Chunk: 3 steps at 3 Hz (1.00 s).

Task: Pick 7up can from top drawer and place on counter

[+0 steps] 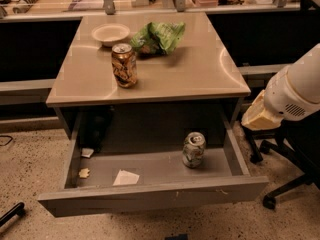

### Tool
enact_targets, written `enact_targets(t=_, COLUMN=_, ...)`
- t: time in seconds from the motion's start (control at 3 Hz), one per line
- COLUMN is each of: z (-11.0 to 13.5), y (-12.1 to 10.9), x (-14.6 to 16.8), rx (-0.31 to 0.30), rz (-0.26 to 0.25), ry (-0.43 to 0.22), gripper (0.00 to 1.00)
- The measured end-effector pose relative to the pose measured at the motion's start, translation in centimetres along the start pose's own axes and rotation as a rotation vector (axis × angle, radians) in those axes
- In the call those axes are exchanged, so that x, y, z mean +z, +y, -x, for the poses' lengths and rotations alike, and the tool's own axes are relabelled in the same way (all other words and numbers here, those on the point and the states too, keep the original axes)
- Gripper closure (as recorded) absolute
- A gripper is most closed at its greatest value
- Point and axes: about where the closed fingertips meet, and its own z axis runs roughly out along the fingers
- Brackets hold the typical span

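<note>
The 7up can [193,149], silver-white with green markings, stands upright in the open top drawer [150,196], right of its middle. The beige counter [190,74] sits directly above the drawer. My gripper [257,116] is at the end of the white arm at the right edge of the view. It hangs just right of the counter's front right corner, above and to the right of the can, apart from it.
On the counter stand a brown-gold can [124,65], a white bowl [110,34] and a green chip bag [160,36]. The drawer also holds a paper scrap [126,177], a crumb [84,172] and a dark object [95,129]. A black office chair base [287,184] stands at the right.
</note>
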Motion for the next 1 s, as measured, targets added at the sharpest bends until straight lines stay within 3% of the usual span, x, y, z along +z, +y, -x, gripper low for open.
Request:
enact_targets(t=0.33, z=-0.1, y=0.0, x=0.6, rx=0.002, rz=0.002, ry=0.0, gripper=1.0)
enact_targets(t=0.67, z=-0.1, y=0.0, x=0.6, rx=0.001, rz=0.002, ry=-0.002, gripper=1.0)
enact_targets(t=1.0, z=-0.4, y=-0.3, x=1.9, rx=0.009, rz=0.024, ry=-0.057, gripper=1.0)
